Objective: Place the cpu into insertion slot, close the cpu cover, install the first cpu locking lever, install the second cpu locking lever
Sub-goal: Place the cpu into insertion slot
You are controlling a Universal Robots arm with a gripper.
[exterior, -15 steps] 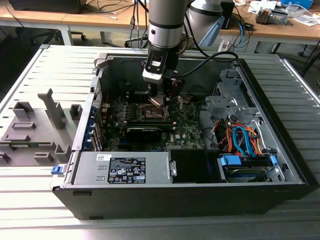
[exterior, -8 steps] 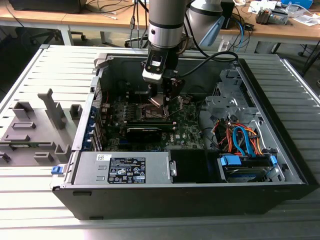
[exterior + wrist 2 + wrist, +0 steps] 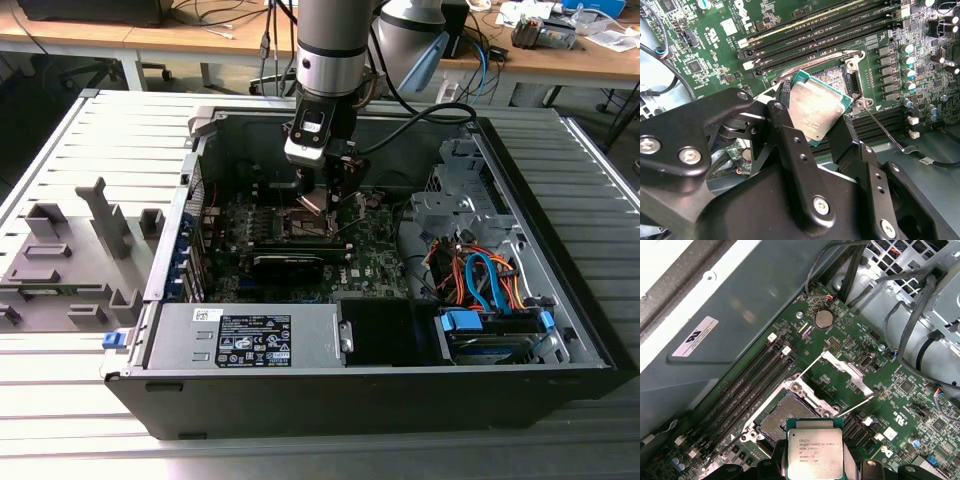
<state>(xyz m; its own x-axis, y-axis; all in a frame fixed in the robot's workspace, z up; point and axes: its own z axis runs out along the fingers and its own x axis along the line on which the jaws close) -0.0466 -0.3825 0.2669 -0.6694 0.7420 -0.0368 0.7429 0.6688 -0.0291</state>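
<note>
My gripper (image 3: 812,122) pinches the cpu (image 3: 816,107) by 2 edges, tilted just above the insertion slot (image 3: 781,421), at 1 o'clock from the power supply (image 3: 200,345) in the exterior view. The cpu cover (image 3: 849,373) stands open. Risk: the low corner lands first and bends pins; it may already touch the rim. There is print on the cpu face and 1 wall label (image 3: 694,336), not transcribed.

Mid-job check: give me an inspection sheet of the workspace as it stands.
Surface: slatted metal table, open computer case on it.
Job's things: cpu held near the empty insertion slot, not seated; cpu cover open.
Clutter: grey fixture blocks on the exterior view's left.
Grippers: gripper shut on the cpu.
Cables: orange and blue cables inside the case.
Surroundings: wooden desks behind.
</note>
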